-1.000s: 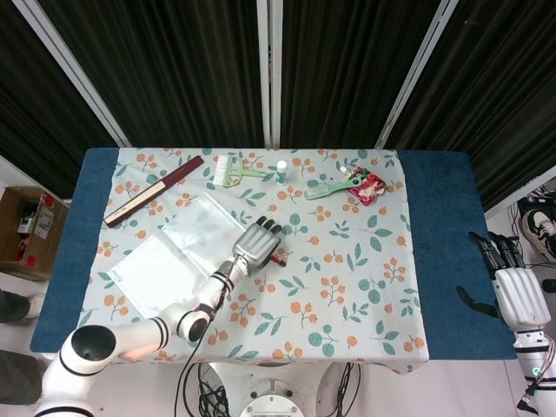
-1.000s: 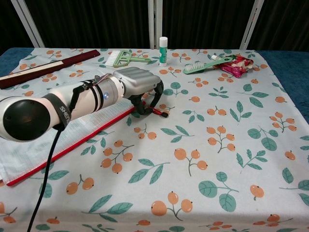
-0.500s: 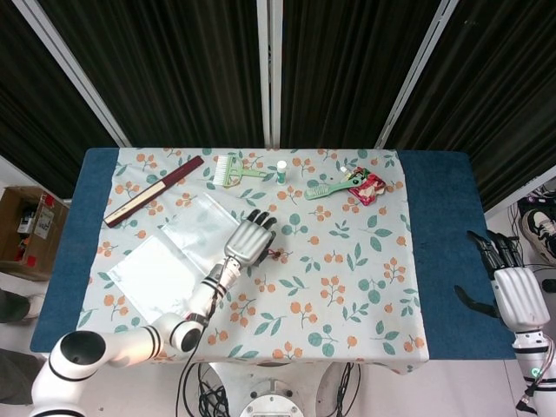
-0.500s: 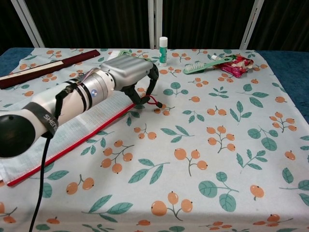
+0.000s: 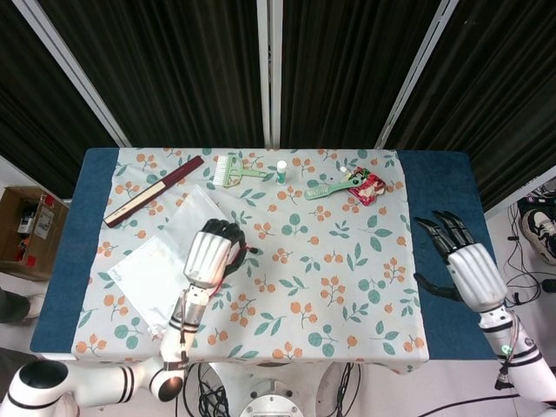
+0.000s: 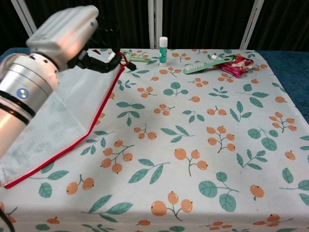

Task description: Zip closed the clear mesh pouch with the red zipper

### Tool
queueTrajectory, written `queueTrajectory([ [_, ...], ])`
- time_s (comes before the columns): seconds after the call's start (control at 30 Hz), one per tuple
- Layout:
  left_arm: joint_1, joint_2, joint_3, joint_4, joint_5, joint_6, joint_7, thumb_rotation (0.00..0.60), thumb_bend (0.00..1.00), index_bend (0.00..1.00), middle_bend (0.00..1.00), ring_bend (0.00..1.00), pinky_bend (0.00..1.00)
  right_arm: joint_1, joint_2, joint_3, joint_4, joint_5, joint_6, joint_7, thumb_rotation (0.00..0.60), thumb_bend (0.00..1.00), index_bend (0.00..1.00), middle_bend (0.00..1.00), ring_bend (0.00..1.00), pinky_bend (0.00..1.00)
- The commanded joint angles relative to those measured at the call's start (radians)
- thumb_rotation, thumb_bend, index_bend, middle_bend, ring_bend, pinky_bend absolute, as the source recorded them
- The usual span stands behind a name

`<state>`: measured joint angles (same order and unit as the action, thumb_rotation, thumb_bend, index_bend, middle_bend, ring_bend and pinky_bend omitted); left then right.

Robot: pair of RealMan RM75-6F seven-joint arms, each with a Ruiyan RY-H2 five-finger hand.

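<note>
left hand [image 6: 67, 34]: raised above the table's left half, fingers curled and pinching the red zipper end at the pouch's lifted corner.
clear mesh pouch with red zipper [image 6: 58, 116]: on the left side of the floral tablecloth [image 6: 203, 140], far corner lifted by the left hand, near end lying on the cloth; red edge runs along its right side.
dark red folded fan [image 5: 152, 189]: far left of the cloth.
green brush [image 5: 233, 171]: far edge, left of centre.
white glue stick [image 6: 163, 50]: upright, far edge, near centre.
green comb [image 6: 205, 65]: far right, touching the red snack packet [image 6: 236, 65].
right hand [image 5: 465, 265]: over the blue table edge at right, fingers spread, holding nothing.
</note>
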<state>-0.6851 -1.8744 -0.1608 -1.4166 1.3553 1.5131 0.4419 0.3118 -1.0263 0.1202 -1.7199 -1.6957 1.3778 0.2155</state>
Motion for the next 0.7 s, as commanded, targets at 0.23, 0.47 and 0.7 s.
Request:
queueTrajectory([
  [0.23,0.137,0.031,0.055,-0.146,0.128,0.172,0.075,0.600,0.43,0.71,0.80,0.76,0.62,0.283,-0.016,0.114,-0.097,0.034,-0.309,-0.016,0.600,0.18,0.08,0.14,0.00,0.04],
  [0.47,0.198,0.041,0.081,-0.191,0.196,0.224,0.079,0.600,0.43,0.73,0.87,0.83,0.69,0.490,-0.127,0.191,-0.066,0.152,-0.521,-0.072,0.600,0.18,0.15,0.14,0.00,0.04],
  [0.7,0.250,0.066,0.109,-0.233,0.243,0.236,0.065,0.600,0.43,0.73,0.88,0.85,0.69,0.663,-0.285,0.224,0.054,0.277,-0.677,-0.135,0.600,0.20,0.25,0.14,0.00,0.04],
])
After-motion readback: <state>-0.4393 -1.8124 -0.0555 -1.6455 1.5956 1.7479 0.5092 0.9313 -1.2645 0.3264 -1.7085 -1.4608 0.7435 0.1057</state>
